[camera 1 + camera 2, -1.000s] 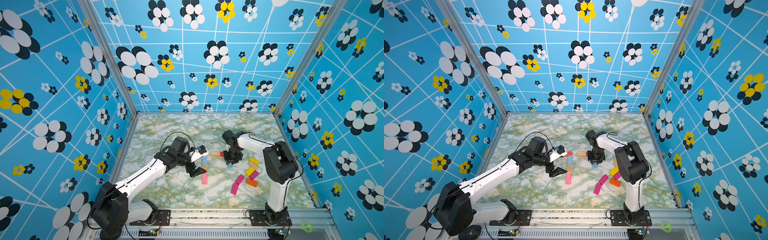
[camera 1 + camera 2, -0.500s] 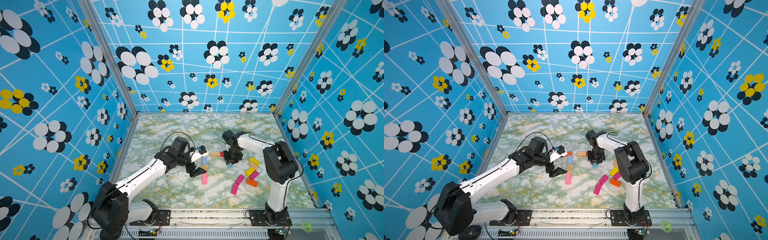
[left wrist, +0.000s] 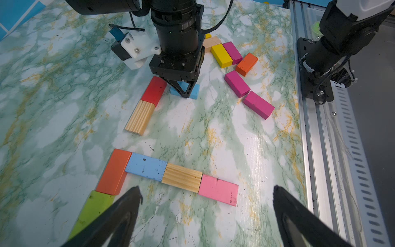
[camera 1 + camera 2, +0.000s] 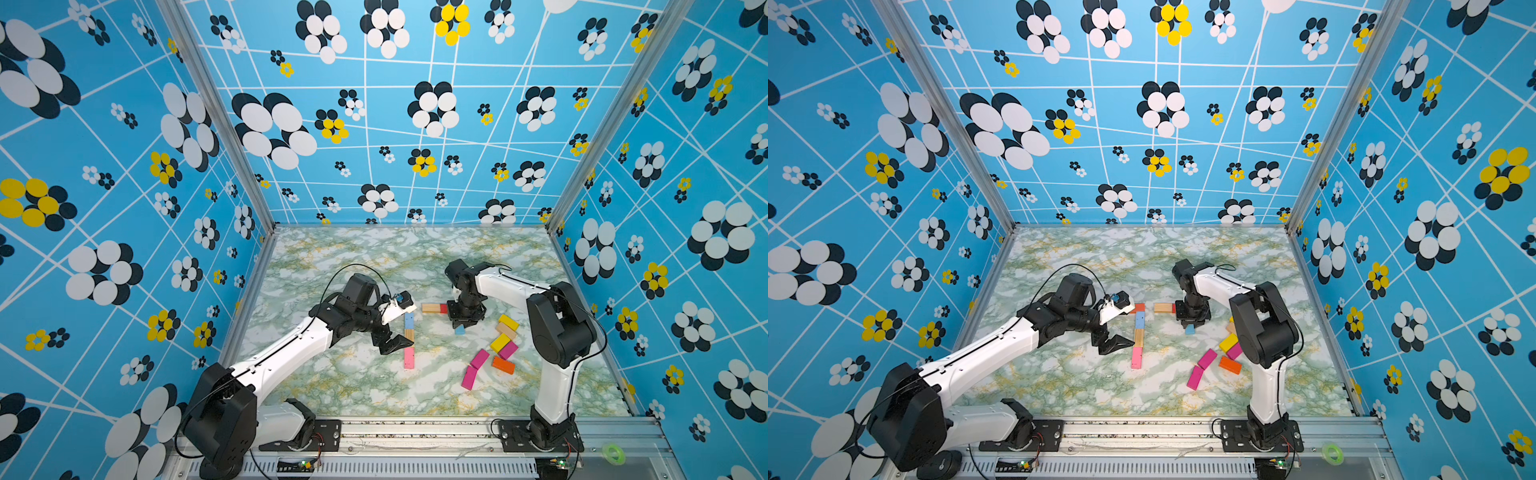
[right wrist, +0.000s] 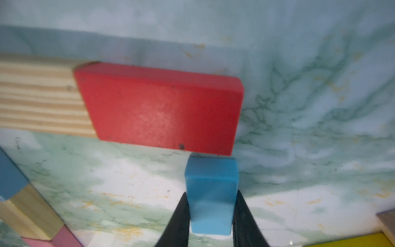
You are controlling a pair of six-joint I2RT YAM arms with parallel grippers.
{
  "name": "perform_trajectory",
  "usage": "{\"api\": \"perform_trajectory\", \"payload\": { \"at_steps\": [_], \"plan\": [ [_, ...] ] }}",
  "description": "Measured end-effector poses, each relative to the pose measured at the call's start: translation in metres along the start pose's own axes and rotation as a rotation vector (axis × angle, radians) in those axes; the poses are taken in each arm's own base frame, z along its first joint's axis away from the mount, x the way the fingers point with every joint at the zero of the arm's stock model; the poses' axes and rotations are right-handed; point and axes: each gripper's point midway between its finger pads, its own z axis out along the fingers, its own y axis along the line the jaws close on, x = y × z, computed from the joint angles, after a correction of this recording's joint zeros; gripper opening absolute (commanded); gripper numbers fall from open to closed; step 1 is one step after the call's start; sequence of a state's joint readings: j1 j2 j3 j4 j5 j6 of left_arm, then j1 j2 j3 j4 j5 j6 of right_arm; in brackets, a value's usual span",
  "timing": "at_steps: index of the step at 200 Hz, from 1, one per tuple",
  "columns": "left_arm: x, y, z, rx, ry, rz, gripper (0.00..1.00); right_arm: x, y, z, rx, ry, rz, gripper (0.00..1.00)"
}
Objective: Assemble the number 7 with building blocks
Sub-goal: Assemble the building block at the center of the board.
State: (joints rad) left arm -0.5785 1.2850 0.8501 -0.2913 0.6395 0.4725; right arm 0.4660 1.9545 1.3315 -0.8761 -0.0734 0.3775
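The right gripper [image 5: 210, 193] clenched a light blue block [image 5: 210, 175] close against the red block [image 5: 162, 107] — starting a stem, I'd guess — while the left gripper [image 3: 206, 190] hung released beside the laid-out number 7 [image 3: 181, 176].

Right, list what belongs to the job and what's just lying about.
Job: light blue rectangular block in right gripper; red block and striped wooden block; five-block coloured figure.
Lying about: loose yellow blocks, magenta blocks, orange block; green tape roll.

Bright even light, sharp top views bowed at edges, white glare on table [image 3: 263, 149] in left wrist view, blurred right wrist view.
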Motion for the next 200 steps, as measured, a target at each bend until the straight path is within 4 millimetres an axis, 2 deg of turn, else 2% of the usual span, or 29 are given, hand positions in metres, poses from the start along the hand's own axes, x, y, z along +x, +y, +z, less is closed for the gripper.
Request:
{"api": "perform_trajectory", "payload": {
  "at_steps": [58,200],
  "plan": [
    [0.0000,0.0000,0.0000,0.000,0.000,0.000,0.99,-0.0080,0.0018,-0.0005,-0.006,-0.013,0.003,0.18],
    [0.0036,-0.0006,0.0042,0.010,0.012,-0.007,0.99,-0.0081,0.0018,-0.0005,-0.006,-0.014,0.003,0.17]
  ]
}}
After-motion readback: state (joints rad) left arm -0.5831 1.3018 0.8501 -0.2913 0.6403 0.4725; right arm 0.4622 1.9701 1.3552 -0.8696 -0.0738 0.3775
